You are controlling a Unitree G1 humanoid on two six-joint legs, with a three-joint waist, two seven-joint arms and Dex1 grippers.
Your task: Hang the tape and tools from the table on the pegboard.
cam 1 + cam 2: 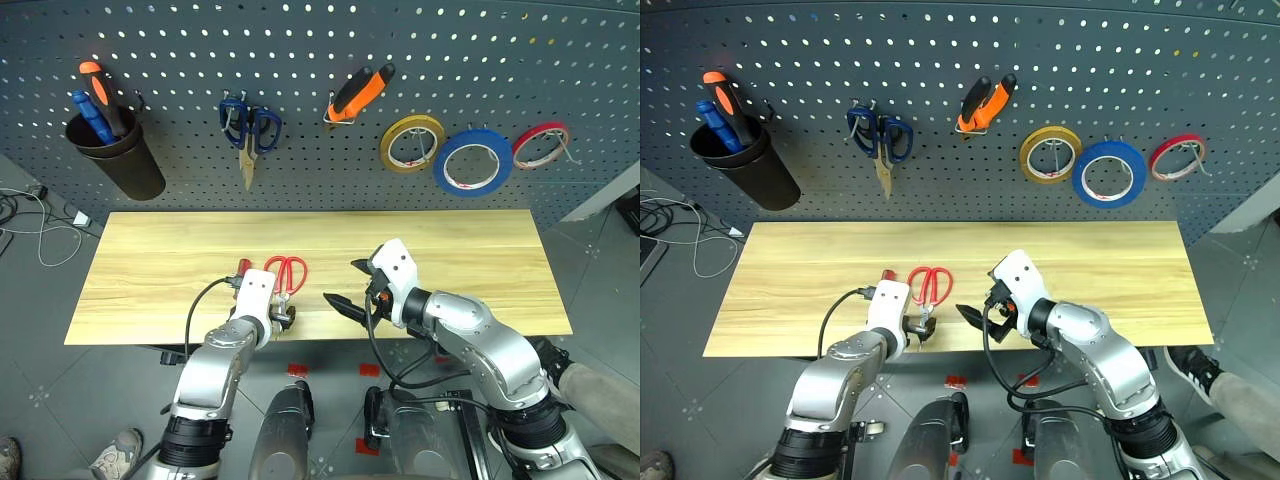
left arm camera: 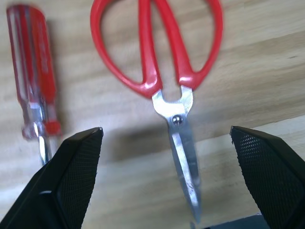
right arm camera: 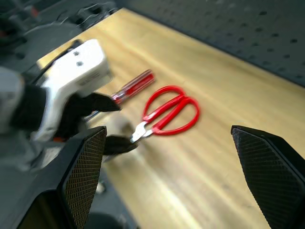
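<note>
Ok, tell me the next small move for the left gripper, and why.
Probably ease the left gripper forward and down, then close on the red-handled scissors. Its fingers stand open either side of the blades, with the scissors lying flat on the table and the red-handled screwdriver beside them. The blue tape and pliers already hang on the pegboard.

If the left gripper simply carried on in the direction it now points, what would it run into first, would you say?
Most likely the red-handled scissors: the open left gripper straddles their blades, handles lying ahead on the table. The red-handled screwdriver lies just outside one finger. How far above the blades it hovers is unclear.
</note>
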